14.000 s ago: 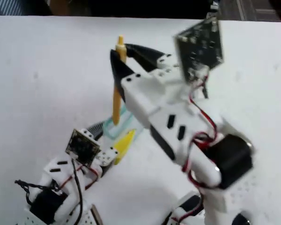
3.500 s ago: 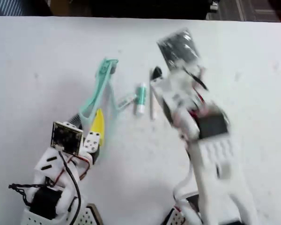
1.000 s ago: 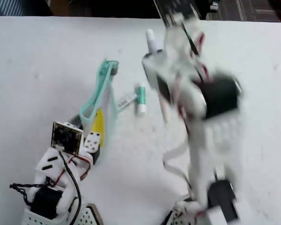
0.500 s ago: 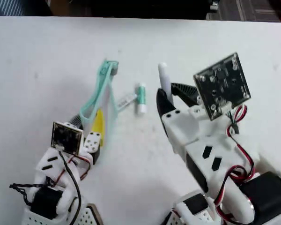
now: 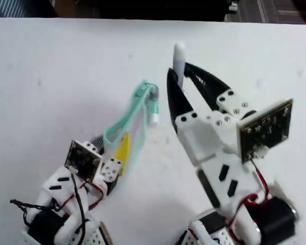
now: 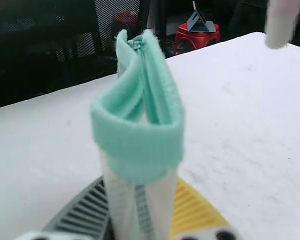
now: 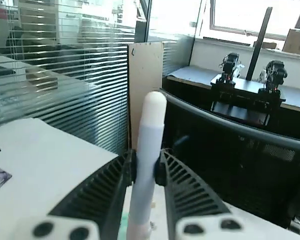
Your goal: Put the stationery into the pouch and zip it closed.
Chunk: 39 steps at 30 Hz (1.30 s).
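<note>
Right pincer: clamped on white pen, upper centre.
Left pincer: gripping mint pouch, centre-left, above the tabletop.
Handling: pen likely light, stiff and slick, so hold mid-barrel; pouch looks floppy.

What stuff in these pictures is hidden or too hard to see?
- Inside of the pouch: in the left wrist view, its folded teal rim covers the opening.
- Near end of the white pen: in the right wrist view, it is cut off by the picture's bottom edge.
- A small white thing beside the pouch: in the high view, it is mostly behind the pouch and too small to name.
</note>
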Available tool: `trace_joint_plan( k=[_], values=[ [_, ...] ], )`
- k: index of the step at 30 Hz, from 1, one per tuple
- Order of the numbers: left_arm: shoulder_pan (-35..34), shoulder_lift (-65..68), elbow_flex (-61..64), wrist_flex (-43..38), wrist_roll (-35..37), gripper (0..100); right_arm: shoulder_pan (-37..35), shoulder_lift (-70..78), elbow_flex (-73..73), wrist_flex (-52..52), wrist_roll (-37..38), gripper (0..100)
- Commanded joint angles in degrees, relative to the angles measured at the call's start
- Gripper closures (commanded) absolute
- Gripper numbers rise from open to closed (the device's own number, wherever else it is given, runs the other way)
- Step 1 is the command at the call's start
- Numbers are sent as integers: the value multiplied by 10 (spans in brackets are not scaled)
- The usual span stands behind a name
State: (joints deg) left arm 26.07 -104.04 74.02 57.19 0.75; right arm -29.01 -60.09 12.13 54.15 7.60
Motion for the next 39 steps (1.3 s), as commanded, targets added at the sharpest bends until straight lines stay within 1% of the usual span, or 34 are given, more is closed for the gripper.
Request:
trace_joint_plan(
  k=[1, 5, 7, 10, 11, 16, 26, 30, 35, 39],
  values=[
    [20, -7, -36, -6, 4, 973, -5, -25, 32, -86, -4, 983],
    [19, -7, -13, -32, 3, 963, -36, -30, 59, -137, -4, 983],
    [20, -7, -2, -35, 3, 903, -70, -30, 75, -152, -4, 983],
    [19, -7, 4, -28, 8, 771, -119, -29, 98, -176, -4, 983],
    [19, -7, 3, -22, 8, 762, -128, -29, 102, -182, -4, 983],
    [19, -7, 3, -19, 8, 779, -131, -29, 108, -188, -4, 983],
    [19, -7, 4, -20, 8, 781, -136, -35, 139, -132, -4, 983],
    [19, -7, 4, -20, 8, 781, -158, -33, 139, -102, 0, 983],
    [18, -7, 4, -20, 8, 781, -205, -36, 127, -60, 1, 982],
    [18, -7, 4, -20, 8, 781, -211, -30, 128, -27, 1, 981]
  ],
)
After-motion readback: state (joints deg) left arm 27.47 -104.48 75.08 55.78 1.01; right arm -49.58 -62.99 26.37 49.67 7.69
